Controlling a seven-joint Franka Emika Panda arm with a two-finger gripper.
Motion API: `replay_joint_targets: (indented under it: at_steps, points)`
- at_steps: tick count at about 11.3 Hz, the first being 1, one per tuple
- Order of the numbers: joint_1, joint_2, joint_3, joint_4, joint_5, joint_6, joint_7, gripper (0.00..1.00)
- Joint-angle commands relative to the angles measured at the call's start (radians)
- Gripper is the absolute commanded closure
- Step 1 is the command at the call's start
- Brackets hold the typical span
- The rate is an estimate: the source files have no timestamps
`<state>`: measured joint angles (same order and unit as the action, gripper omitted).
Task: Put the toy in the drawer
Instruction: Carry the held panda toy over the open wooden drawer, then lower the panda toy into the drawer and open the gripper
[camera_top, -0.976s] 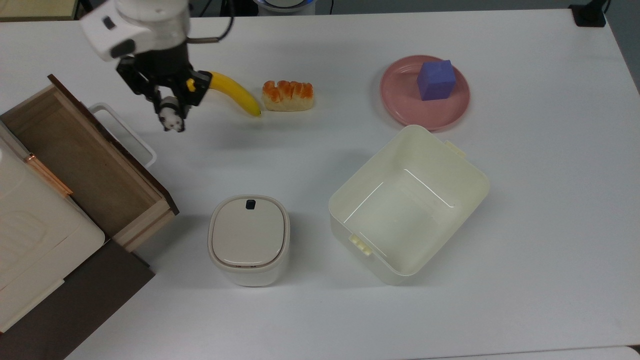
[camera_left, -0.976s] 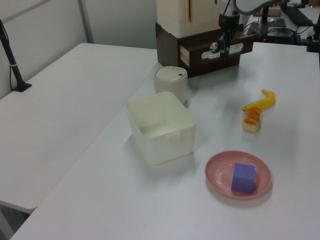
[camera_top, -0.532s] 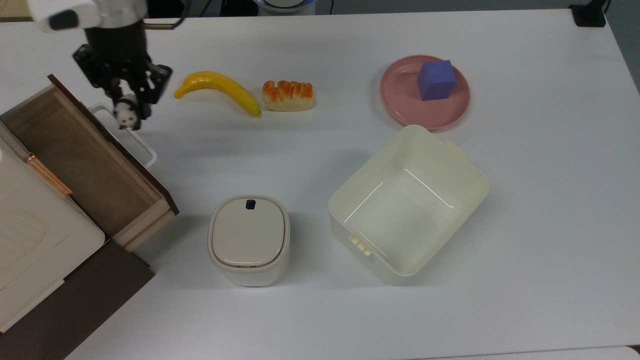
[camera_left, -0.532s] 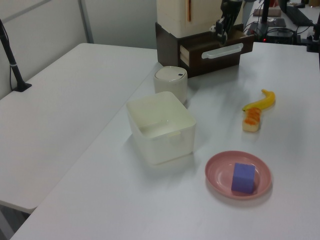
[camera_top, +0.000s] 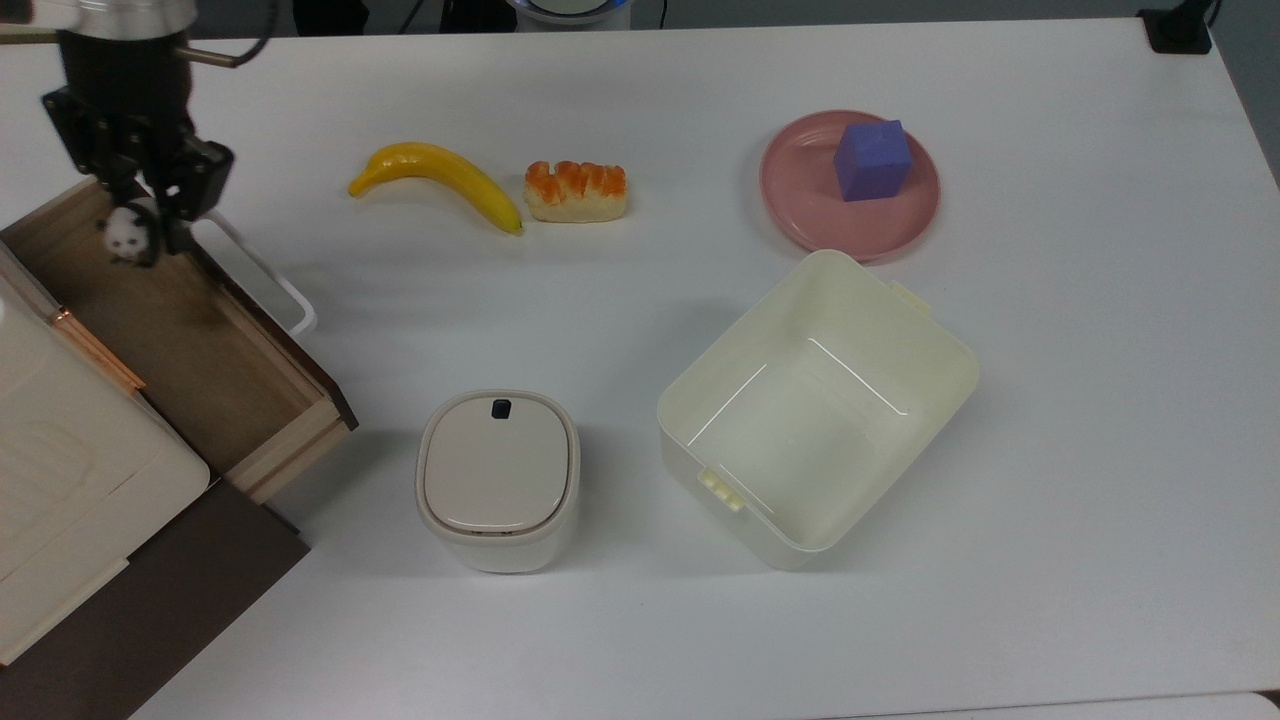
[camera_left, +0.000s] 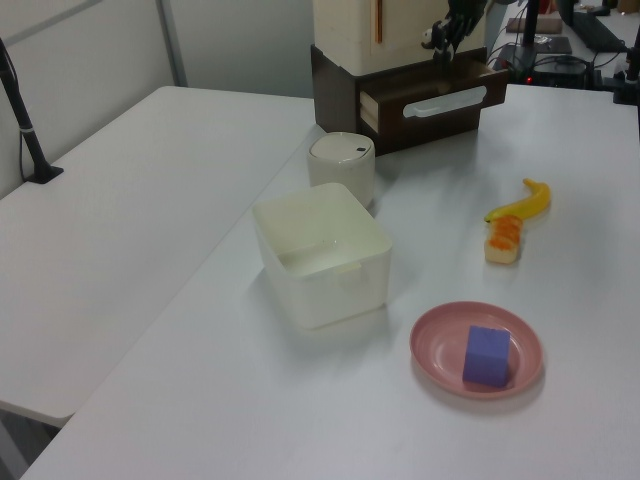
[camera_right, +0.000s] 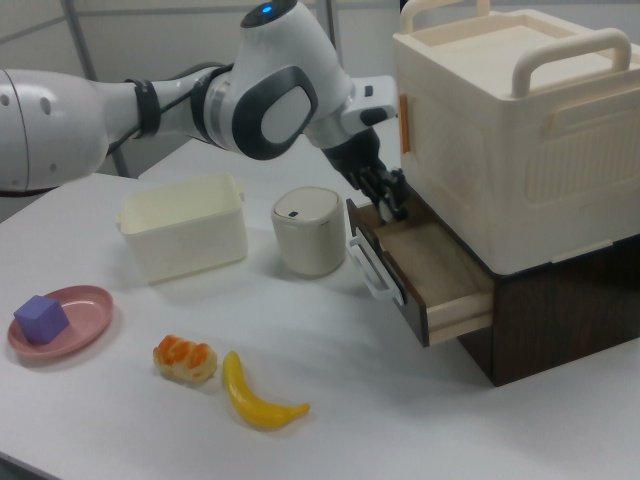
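The gripper (camera_top: 135, 222) hangs over the open drawer (camera_top: 190, 350), near the end of it at the top view's upper left, with its fingers closed on the toy (camera_top: 125, 236). The small black-and-white panda sits pinched between the fingertips, held above the drawer's wooden floor and seemingly not touching it, though the height is hard to judge. In the right view the gripper (camera_right: 393, 205) is just inside the drawer's (camera_right: 425, 270) dark front panel, above the white loop handle (camera_right: 365, 268). On the worktop (camera_top: 1050, 450) lie a banana (camera_top: 440, 180) and fake bread (camera_top: 577, 190), well apart from the gripper.
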<state>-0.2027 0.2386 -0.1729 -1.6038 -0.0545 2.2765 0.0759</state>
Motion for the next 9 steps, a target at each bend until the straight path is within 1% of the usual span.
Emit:
replay_joint_targets:
  at_steps: [1, 2, 3, 4, 5, 7, 9]
  points:
    - [-0.012, 0.040, -0.051, 0.012, 0.007, 0.096, 0.018, 1.00]
    - [-0.018, 0.045, -0.066, 0.012, 0.008, 0.115, 0.013, 1.00]
    - [-0.026, 0.050, -0.066, 0.012, 0.012, 0.117, 0.013, 0.77]
    - [-0.026, 0.054, -0.066, 0.012, 0.013, 0.117, 0.021, 0.09]
    - [-0.023, 0.054, -0.068, 0.012, 0.004, 0.117, 0.016, 0.00]
    - [-0.023, 0.054, -0.066, 0.012, -0.031, 0.117, 0.016, 0.00]
    - [-0.023, 0.054, -0.066, 0.012, -0.034, 0.117, 0.016, 0.00]
